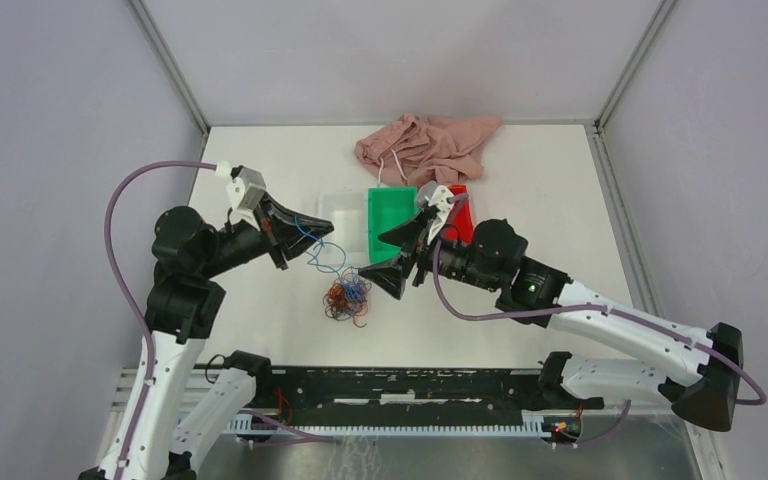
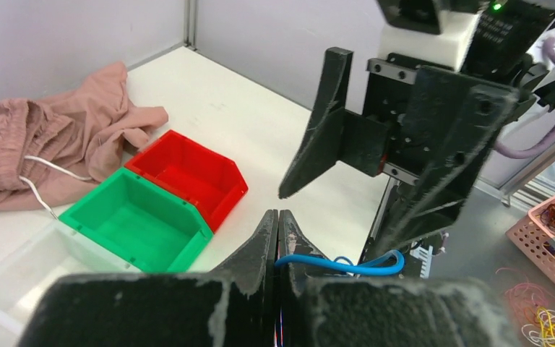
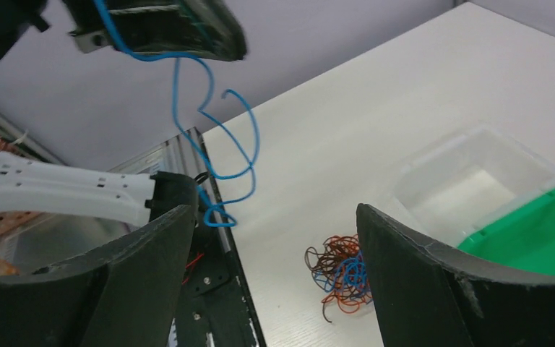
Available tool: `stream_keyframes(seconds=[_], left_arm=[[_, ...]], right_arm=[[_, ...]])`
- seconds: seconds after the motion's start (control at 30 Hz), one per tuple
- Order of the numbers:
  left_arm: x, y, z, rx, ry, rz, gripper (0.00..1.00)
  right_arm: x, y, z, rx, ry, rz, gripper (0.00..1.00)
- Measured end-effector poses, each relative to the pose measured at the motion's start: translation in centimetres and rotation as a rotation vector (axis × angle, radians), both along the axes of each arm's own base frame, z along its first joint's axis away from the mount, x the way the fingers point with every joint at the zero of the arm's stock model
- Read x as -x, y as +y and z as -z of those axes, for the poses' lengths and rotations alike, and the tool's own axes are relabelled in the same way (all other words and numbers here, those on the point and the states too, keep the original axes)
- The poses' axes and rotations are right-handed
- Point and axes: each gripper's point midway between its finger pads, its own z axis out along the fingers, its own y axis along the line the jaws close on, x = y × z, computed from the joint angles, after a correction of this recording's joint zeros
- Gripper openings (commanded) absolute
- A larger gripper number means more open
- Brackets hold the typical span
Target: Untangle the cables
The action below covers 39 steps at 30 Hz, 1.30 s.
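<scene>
White tabletop inside grey walls is what you work over, and parts of it read poorly. The red bin [image 1: 465, 228] is half hidden behind your right arm, and the clear bin [image 1: 345, 200] barely stands out from the table [image 1: 260, 320]. The end of the blue cable [image 1: 320, 250] is buried between the fingers of your left gripper [image 1: 312, 232]. From above you cannot tell whether its low end touches the other cables [image 1: 346, 297], which lie bunched on the table below and between both grippers, near the green bin [image 1: 390, 215]. Your left arm reaches in raised, jaws pressed together on the blue cable, which dangles in loose curls. Your right gripper [image 1: 394, 258] hovers facing it, jaws spread wide, holding nothing.
</scene>
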Motion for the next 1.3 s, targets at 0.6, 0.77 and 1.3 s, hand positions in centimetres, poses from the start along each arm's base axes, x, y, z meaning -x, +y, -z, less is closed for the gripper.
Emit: stream_keyframes(seconds=[0.6,0.77,1.3], left_arm=[[-0.1,0.1,2.0,-0.018,0.043,-0.006,0.03],[-0.4,0.0,2.1,-0.018,0.048,-0.008,0.03],[-1.9,1.2,1.2,-0.023,0.043,-0.135,0.99]], right_arm=[[1.2,9.1,0.8,-0.1,0.034,-0.324,0.84],[0.3,10.9,0.8,-0.169,0.061,-0.322,0.58],[-3.2,8.2,0.8,-0.171,0.131,-0.156,0.0]])
